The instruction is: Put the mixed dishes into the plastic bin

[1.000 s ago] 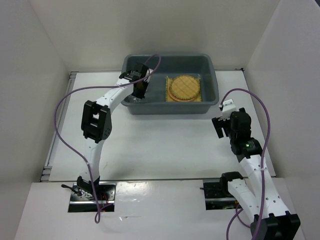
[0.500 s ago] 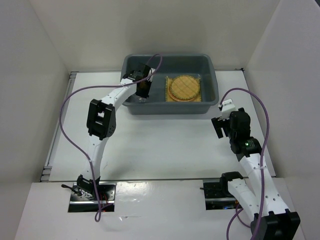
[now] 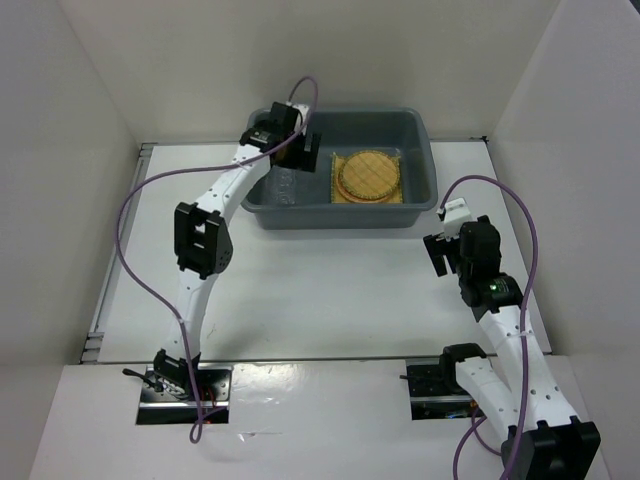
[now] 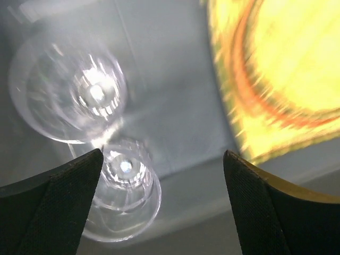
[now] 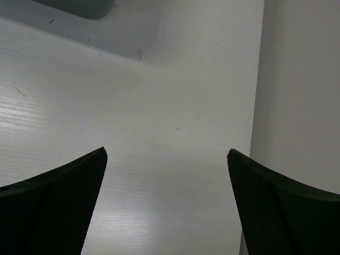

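Note:
The grey plastic bin (image 3: pixel 340 214) stands at the back of the table. Inside it on the right lies a square yellow mat (image 3: pixel 392 194) with round orange-yellow plates (image 3: pixel 367 174) stacked on it. The left wrist view looks down onto two clear cups (image 4: pixel 69 93) (image 4: pixel 125 188) standing on the bin floor, with the mat and plate (image 4: pixel 281 69) blurred at the right. My left gripper (image 3: pixel 297 156) (image 4: pixel 162 154) hangs open above the bin's left half, nothing between its fingers. Far to the right, over bare table, my right gripper (image 3: pixel 440 255) (image 5: pixel 166 151) is open and empty.
White walls enclose the table on three sides; one wall (image 5: pixel 303 106) runs close along the right of my right gripper. A corner of the bin (image 5: pixel 79 6) shows at the top of the right wrist view.
My left gripper has opened and let go of a clear cup in the bin, then lifted and shifted slightly towards the back. The right arm has not moved.

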`<action>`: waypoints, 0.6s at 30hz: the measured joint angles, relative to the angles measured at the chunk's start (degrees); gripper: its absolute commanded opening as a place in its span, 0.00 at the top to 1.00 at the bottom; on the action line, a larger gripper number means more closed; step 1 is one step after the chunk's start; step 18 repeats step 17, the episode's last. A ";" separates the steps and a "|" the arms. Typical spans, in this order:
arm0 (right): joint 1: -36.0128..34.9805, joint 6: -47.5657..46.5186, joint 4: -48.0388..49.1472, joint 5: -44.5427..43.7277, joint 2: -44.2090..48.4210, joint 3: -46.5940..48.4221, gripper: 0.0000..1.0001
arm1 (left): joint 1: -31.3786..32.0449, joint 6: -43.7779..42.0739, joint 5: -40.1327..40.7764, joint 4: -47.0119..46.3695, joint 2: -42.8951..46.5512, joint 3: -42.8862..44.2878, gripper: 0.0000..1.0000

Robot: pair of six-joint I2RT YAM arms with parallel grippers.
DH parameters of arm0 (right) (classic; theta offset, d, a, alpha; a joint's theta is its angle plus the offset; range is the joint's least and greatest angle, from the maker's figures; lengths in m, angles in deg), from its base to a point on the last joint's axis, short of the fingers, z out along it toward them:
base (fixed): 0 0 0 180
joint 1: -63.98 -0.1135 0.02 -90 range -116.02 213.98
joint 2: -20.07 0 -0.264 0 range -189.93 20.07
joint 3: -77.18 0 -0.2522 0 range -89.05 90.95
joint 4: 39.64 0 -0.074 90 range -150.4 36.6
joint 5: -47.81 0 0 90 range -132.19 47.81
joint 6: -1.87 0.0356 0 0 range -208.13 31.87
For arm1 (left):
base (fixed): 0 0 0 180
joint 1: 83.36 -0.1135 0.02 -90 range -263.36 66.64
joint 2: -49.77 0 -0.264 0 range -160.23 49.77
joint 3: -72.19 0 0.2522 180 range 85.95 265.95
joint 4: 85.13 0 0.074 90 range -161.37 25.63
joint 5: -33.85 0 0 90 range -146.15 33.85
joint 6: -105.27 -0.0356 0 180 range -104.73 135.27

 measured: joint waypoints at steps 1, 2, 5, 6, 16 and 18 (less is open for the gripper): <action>0.00 0.02 -0.02 0.02 0.00 0.00 0.02 | 0.02 0.26 0.48 -0.07 0.61 1.75 0.00; 0.00 0.02 -0.09 0.09 0.00 0.00 0.02 | 0.02 0.72 1.49 -0.22 1.55 3.10 0.00; 0.00 -0.11 -0.81 1.40 0.39 0.02 0.02 | 0.76 1.07 6.84 -3.06 8.37 4.66 0.00; 0.00 -0.37 -1.29 2.49 0.83 0.02 0.02 | 1.25 0.83 9.14 -4.61 12.02 4.55 0.00; -0.50 -1.92 -3.10 6.38 5.01 0.31 0.02 | 4.31 -2.25 22.34 -30.69 59.39 -49.51 0.00; -0.50 -1.86 -3.10 6.23 5.03 0.31 0.02 | 4.13 -2.49 22.49 -32.57 63.58 -57.13 0.00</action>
